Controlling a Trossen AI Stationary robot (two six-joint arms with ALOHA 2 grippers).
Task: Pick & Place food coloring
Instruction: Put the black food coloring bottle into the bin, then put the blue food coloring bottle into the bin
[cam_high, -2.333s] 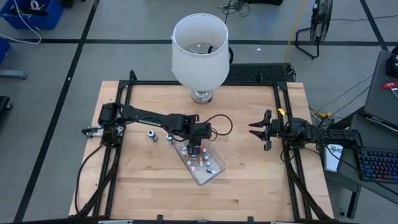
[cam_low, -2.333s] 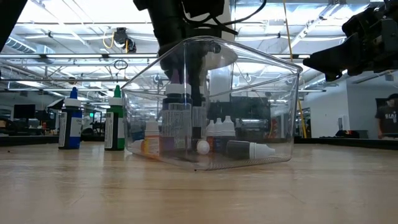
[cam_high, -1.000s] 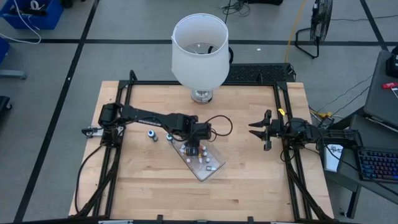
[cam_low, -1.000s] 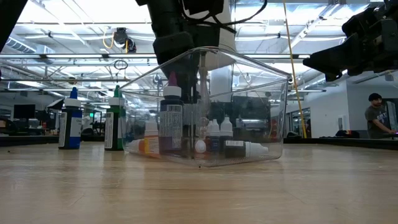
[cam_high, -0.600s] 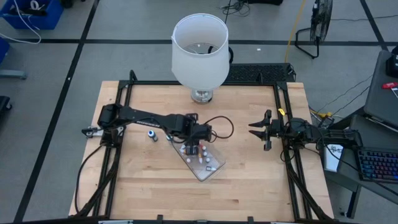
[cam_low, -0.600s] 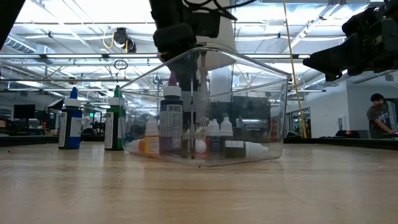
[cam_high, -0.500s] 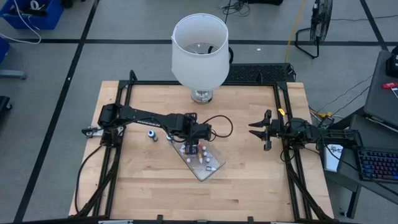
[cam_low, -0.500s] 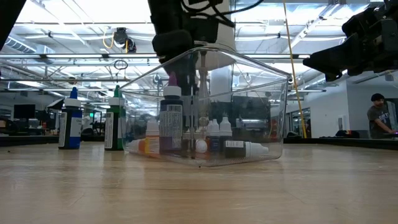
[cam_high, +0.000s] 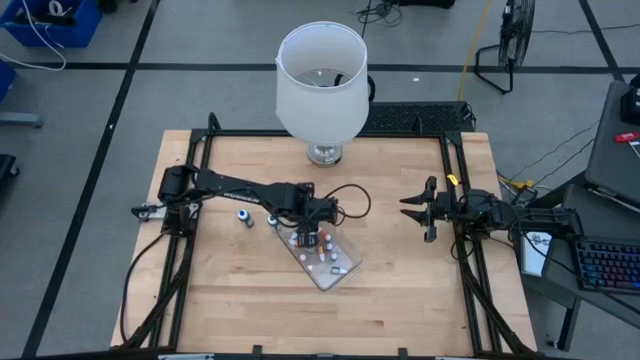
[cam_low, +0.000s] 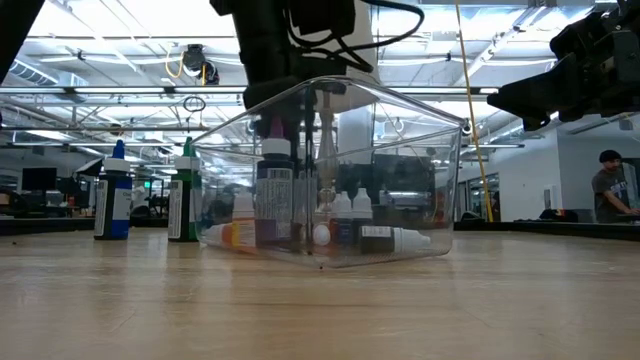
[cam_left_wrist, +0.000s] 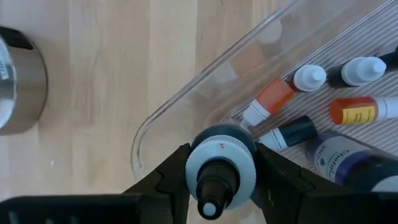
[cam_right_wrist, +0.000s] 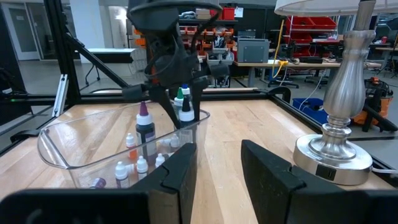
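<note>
My left gripper (cam_high: 305, 237) reaches down into the far-left end of the clear plastic tray (cam_high: 345, 272) and is shut on a small food coloring bottle (cam_left_wrist: 221, 165) that has a whitish shoulder and a dark cap. Several more bottles lie or stand in the tray (cam_left_wrist: 186, 99), among them a taller purple-capped one (cam_right_wrist: 144, 127). Two bottles stand on the table left of the tray, one blue-capped (cam_low: 115, 190) and one green-capped (cam_low: 185, 190). My right gripper (cam_high: 405, 208) waits open and empty at the table's right side. My left gripper pinches the bottle by its shoulder (cam_left_wrist: 191, 168), just below the cap, between its two fingers. The fingers come from above and point down. The bottle is upright, cap up, inside the tray's end. Its base is hidden, so I cannot tell whether it stands on the tray floor.
A big white lampshade (cam_high: 320, 80) on a metal lamp base (cam_right_wrist: 333, 155) stands at the table's far middle, close behind the tray. A black frame runs along the table's edges. A person (cam_low: 610, 185) shows far off in the room.
My left gripper has shifted slightly toward the table's left over the tray's end. The tray and the bottles in it have shifted slightly toward the table's far side.
</note>
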